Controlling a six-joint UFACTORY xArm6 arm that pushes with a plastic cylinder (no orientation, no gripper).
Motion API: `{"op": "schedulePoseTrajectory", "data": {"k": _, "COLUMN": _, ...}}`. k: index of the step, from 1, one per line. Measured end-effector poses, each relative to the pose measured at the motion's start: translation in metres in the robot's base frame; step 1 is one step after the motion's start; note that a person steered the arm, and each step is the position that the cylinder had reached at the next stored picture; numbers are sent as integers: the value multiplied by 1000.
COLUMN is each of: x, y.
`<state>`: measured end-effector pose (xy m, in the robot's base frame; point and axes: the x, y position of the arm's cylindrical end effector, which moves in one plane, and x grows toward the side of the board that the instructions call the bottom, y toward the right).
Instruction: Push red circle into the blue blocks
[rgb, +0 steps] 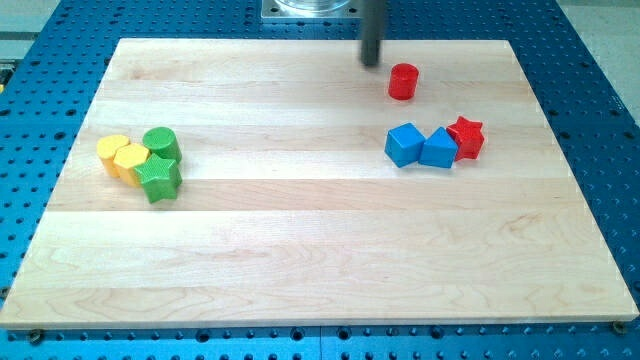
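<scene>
While my tip (372, 63) is hovering at the far edge, bare and touching no block, the red circle (403, 81) is sitting just right of it, apart from the two blue blocks (422, 146) nearer, which are lying beside a red star (466, 137).
</scene>
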<state>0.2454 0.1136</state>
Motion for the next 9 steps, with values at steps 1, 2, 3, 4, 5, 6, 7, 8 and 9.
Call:
{"op": "schedulePoseTrajectory", "data": {"k": 1, "x": 88, "y": 24}}
{"op": "schedulePoseTrajectory", "data": {"k": 2, "x": 96, "y": 36}}
{"op": "schedulePoseTrajectory", "data": {"k": 3, "x": 69, "y": 26}}
{"op": "schedulePoseTrajectory", "data": {"k": 4, "x": 65, "y": 27}}
{"op": "schedulePoseTrajectory", "data": {"k": 5, "x": 65, "y": 33}}
{"op": "schedulePoseTrajectory", "data": {"k": 6, "x": 63, "y": 35}}
{"op": "schedulePoseTrajectory", "data": {"k": 7, "x": 61, "y": 36}}
{"op": "schedulePoseTrajectory", "data": {"k": 8, "x": 61, "y": 36}}
{"op": "schedulePoseTrajectory", "data": {"k": 9, "x": 61, "y": 37}}
